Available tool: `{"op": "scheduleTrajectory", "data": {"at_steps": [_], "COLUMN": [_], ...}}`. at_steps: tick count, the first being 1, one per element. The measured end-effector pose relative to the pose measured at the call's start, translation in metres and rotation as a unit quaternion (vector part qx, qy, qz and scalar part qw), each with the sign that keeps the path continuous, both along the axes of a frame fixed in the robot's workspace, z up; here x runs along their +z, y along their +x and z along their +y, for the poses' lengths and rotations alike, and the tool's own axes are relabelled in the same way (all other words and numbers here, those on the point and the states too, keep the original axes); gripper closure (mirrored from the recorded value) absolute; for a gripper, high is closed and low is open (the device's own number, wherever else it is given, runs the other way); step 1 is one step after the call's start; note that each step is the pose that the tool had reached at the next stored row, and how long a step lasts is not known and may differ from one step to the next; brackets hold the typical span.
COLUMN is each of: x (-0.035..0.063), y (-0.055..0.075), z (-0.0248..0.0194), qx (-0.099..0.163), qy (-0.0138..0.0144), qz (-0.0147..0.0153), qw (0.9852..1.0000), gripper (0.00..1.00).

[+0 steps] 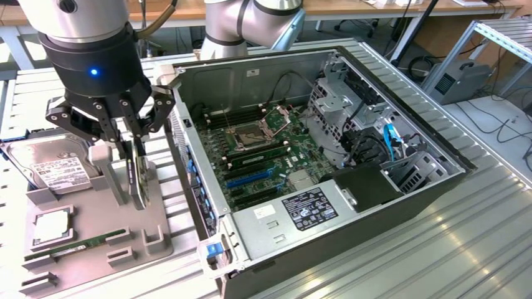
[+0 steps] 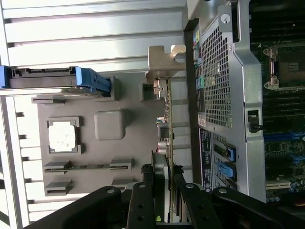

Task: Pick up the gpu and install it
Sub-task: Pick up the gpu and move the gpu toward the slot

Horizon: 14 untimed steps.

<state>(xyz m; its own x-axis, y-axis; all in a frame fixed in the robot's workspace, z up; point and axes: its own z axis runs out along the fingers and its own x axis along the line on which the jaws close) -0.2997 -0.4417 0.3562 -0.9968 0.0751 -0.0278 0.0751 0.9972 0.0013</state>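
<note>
The gpu (image 1: 141, 182) is held on edge in my gripper above the grey holder tray (image 1: 99, 215), to the exterior view's left of the open computer case (image 1: 332, 212). My gripper (image 1: 131, 148) hangs straight over it, its two fingers down on either side of the card's upper edge. In the wrist view the gpu (image 2: 165, 114) runs edge-on away from my gripper (image 2: 165, 171), its silver bracket (image 2: 162, 62) at the far end. The fingers press against both faces of the card. The motherboard (image 1: 266, 156) lies exposed inside the case, with blue expansion slots (image 1: 249, 179).
On the tray lie a hard drive (image 1: 54, 165), a square CPU (image 1: 52, 227) and a narrow RAM stick (image 1: 76, 244). The case's rear wall (image 2: 217, 81) stands close beside the card. Ribbed metal tabletop surrounds everything.
</note>
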Motion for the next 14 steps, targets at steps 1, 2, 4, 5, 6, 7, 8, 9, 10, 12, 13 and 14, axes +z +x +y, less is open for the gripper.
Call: {"op": "scheduleTrajectory", "data": {"at_steps": [1, 2, 4, 5, 6, 7, 8, 9, 10, 12, 13, 14], "x": [0.0003, 0.0005, 0.001, 0.0012, 0.0014, 0.0016, 0.0018, 0.002, 0.0021, 0.0026, 0.0028, 0.003], "y": [0.0, 0.0, 0.0, 0.0, 0.0, 0.0, 0.0, 0.0, 0.0, 0.0, 0.0, 0.0], "z": [0.0, 0.0, 0.0, 0.0, 0.0, 0.0, 0.0, 0.0, 0.0, 0.0, 0.0, 0.0], "qx": [0.0, 0.0, 0.0, 0.0, 0.0, 0.0, 0.0, 0.0, 0.0, 0.0, 0.0, 0.0], "qy": [0.0, 0.0, 0.0, 0.0, 0.0, 0.0, 0.0, 0.0, 0.0, -0.0001, 0.0, -0.0001], "qz": [0.0, 0.0, 0.0, 0.0, 0.0, 0.0, 0.0, 0.0, 0.0, 0.0, 0.0, 0.0], "qw": [1.0, 1.0, 1.0, 1.0, 1.0, 1.0, 1.0, 1.0, 1.0, 1.0, 1.0, 1.0], "gripper": [0.73, 0.73, 0.73, 0.73, 0.73, 0.73, 0.73, 0.73, 0.73, 0.73, 0.73, 0.73]}}
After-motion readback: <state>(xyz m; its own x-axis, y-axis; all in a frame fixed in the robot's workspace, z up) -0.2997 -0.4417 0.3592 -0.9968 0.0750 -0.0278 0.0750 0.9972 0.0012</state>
